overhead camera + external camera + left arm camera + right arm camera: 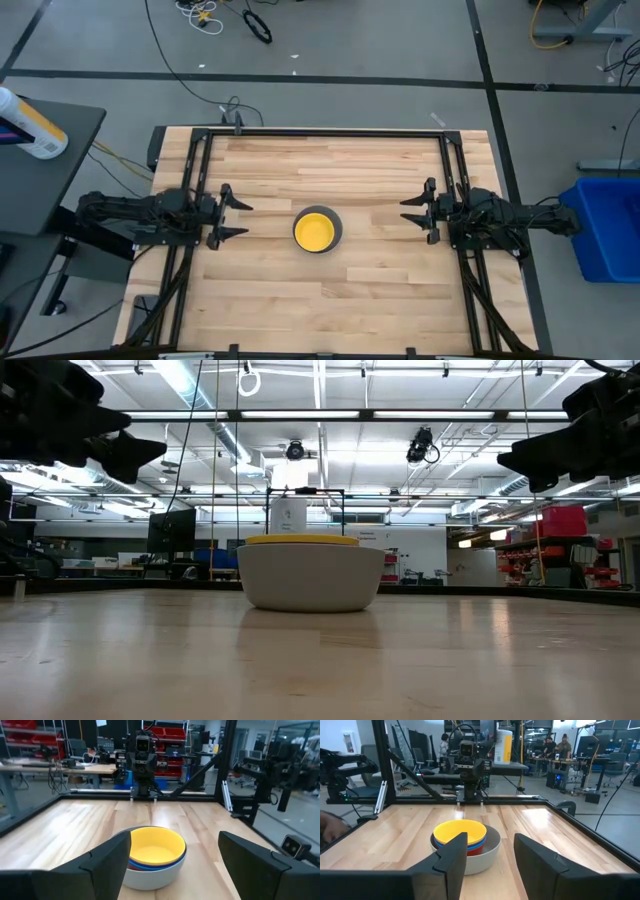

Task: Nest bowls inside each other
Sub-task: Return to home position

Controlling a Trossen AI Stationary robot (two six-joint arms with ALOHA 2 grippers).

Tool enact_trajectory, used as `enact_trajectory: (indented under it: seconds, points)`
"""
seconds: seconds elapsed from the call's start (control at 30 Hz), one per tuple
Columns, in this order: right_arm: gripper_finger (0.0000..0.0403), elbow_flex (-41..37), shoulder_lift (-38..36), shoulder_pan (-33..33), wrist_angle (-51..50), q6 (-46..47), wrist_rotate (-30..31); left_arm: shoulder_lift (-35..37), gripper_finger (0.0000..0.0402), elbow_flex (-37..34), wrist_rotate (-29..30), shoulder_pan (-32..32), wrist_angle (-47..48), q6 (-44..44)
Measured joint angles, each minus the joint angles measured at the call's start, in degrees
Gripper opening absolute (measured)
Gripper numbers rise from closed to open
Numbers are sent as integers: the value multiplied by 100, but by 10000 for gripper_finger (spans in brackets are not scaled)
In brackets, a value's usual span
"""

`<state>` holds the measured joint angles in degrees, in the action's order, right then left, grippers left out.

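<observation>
My left claw [240, 220] hung open left of the bowls [318, 230], my right claw [408, 212] open to their right, both well apart from them, yellow bowl [314, 234] topmost, blue rims [150, 866] and red rim [476, 851] beneath, all nested in grey bowl [150, 879], mid-tabletop [330, 160].

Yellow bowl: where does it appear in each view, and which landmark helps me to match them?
High view: yellow bowl at the centre of the table, between the open left gripper and right gripper.
Low view: only its rim shows, centre, above the grey bowl.
Left wrist view: ahead, between the fingers.
Right wrist view: ahead, partly behind one finger.
Shared landmark: the grey bowl around it.
</observation>
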<state>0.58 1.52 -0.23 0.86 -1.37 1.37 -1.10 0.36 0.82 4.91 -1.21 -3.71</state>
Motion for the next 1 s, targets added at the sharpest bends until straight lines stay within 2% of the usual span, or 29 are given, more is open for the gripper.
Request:
enact_trajectory:
  seconds: [0.5, 1.0]
  points:
    - [178, 0, 0, 0, 1, 0, 0, 0, 307, 0, 1, -1, 0, 1147]
    - [178, 0, 0, 0, 0, 0, 2, 0, 307, 0, 0, 0, -2, 1255]
